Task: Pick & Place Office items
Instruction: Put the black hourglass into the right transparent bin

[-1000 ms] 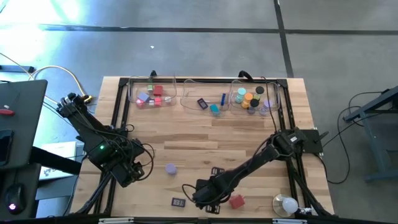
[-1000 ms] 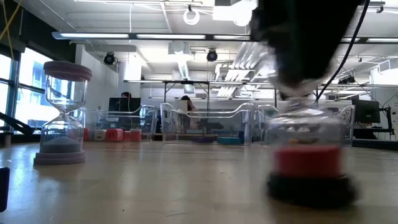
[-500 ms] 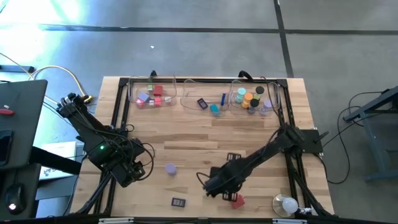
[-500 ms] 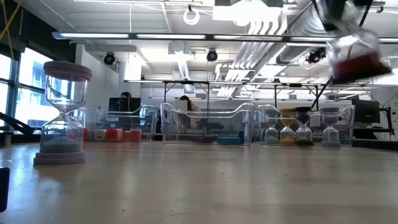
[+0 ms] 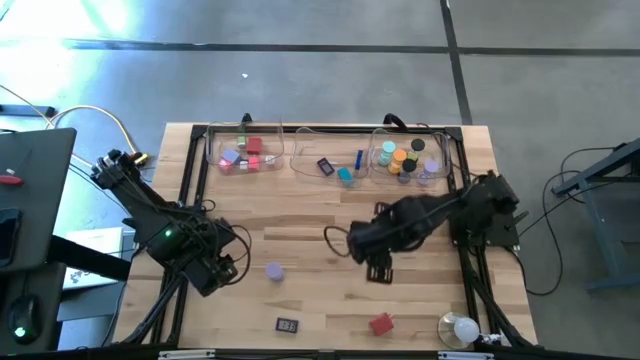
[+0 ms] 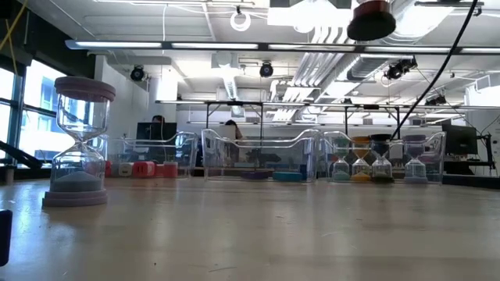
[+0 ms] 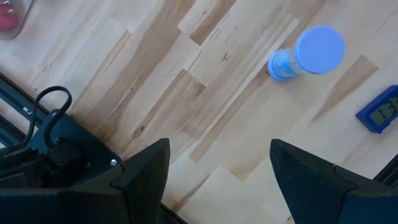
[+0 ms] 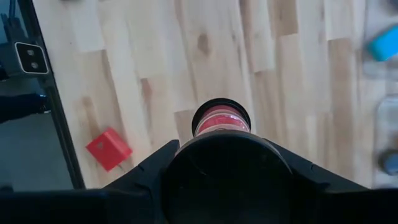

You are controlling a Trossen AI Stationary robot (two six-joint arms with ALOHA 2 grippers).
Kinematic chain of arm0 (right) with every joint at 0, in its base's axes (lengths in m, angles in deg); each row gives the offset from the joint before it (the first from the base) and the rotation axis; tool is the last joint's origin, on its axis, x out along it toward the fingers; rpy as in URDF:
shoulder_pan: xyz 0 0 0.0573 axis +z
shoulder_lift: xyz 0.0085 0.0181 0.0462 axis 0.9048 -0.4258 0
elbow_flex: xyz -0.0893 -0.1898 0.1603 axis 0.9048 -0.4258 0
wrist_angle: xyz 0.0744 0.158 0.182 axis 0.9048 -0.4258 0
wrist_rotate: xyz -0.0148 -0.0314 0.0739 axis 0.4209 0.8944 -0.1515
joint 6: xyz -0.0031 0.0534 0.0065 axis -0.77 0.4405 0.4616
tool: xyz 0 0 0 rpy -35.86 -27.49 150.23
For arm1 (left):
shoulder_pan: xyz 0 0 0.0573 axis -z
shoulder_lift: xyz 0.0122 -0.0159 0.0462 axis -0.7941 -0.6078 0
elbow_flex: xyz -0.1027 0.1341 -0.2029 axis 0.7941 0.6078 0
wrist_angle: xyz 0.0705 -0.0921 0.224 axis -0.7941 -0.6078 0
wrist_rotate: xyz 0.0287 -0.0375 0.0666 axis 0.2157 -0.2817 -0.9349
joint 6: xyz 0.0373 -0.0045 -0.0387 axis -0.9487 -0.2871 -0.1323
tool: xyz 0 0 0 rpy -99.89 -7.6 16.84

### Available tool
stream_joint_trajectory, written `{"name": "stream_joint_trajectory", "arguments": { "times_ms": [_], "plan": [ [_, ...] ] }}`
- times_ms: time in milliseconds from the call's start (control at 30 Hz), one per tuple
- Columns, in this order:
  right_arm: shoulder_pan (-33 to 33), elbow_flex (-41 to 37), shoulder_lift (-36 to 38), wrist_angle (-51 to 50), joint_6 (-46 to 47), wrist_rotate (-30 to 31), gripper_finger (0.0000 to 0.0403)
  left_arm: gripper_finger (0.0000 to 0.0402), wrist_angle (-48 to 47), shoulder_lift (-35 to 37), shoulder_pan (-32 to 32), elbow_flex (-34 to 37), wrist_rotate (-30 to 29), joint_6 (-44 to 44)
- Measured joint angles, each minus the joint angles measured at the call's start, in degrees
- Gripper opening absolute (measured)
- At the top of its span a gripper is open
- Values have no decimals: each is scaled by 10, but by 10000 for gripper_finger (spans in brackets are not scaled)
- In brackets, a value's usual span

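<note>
Though cut off in the low view, hourglass (image 6: pixel 371 17) in right tool (image 5: pixel 362 240)

A light wooden table (image 5: pixel 300 215) with a black metal frame (image 5: pixel 192 180) along its edges stands on a grey floor (image 5: pixel 300 60). Three clear plastic trays sit in a row along the far edge: one near the far left corner (image 5: pixel 212 150), one in the middle (image 5: pixel 305 152), and one near the far right corner (image 5: pixel 446 152). A white round bulb-like ball (image 5: pixel 462 328) lies at the near right corner. A small dark box with a screen (image 5: pixel 287 324) rests near the near edge.
</note>
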Motion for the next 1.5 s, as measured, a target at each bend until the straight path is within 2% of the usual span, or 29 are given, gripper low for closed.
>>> {"name": "stream_joint_trajectory", "arguments": {
  "times_ms": [267, 567, 833, 1033, 1500],
  "plan": [
    [-56, -62, 64, 0, -70, 10, 187, 269, 0, 0, -26, 0, 0, 0],
    [-132, -203, 178, -1, -84, 9, 187, 269, 0, 0, -49, 0, 1, -21],
    [-227, -264, 277, -1, -116, 50, 187, 269, 0, 0, -83, 0, 1, -33],
    [-319, -282, 292, 1, -187, 83, 188, 269, 0, 0, -104, 0, 2, -32],
    [-548, -336, 293, 0, -349, 151, 188, 269, 0, 0, -108, 0, 3, -30]
  ]
}}
